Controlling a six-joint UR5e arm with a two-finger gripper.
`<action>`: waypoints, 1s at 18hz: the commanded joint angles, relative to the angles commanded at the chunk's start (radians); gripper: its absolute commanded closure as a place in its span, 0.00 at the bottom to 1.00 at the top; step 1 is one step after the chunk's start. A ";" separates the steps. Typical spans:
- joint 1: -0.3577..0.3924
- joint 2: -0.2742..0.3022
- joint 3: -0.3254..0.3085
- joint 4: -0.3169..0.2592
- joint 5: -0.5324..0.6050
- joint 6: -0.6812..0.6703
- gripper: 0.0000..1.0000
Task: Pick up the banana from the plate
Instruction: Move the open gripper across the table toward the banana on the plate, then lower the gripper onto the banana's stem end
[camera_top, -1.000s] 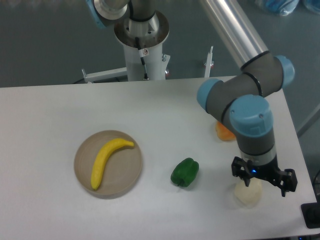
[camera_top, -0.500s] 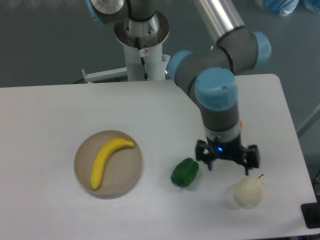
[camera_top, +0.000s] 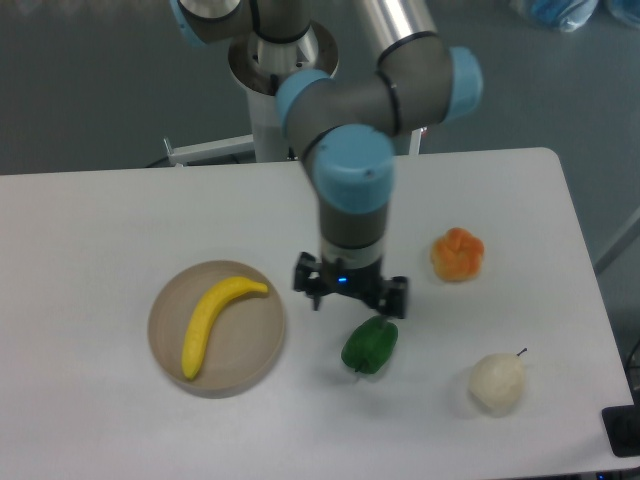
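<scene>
End effector (camera_top: 350, 296) open, empty, right of round tan plate (camera_top: 256, 361); long curved yellow banana (camera_top: 214, 317) untouched; approach and grasp remain.

light: even, overhead | shadows: soft, faint | focus: slightly soft | glare: none

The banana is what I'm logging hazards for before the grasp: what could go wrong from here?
The banana lies diagonally on the plate, so the fingers may straddle it badly and pinch one end, letting it swing or slip. The plate's low rim could catch a finger on descent. The gripper is moving left, high above the table near the green pepper; a low sideways move might knock it.
</scene>
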 joint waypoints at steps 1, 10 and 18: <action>-0.020 0.002 -0.021 0.020 0.000 -0.011 0.00; -0.127 -0.003 -0.180 0.190 0.009 -0.098 0.00; -0.206 -0.028 -0.193 0.195 0.012 -0.144 0.00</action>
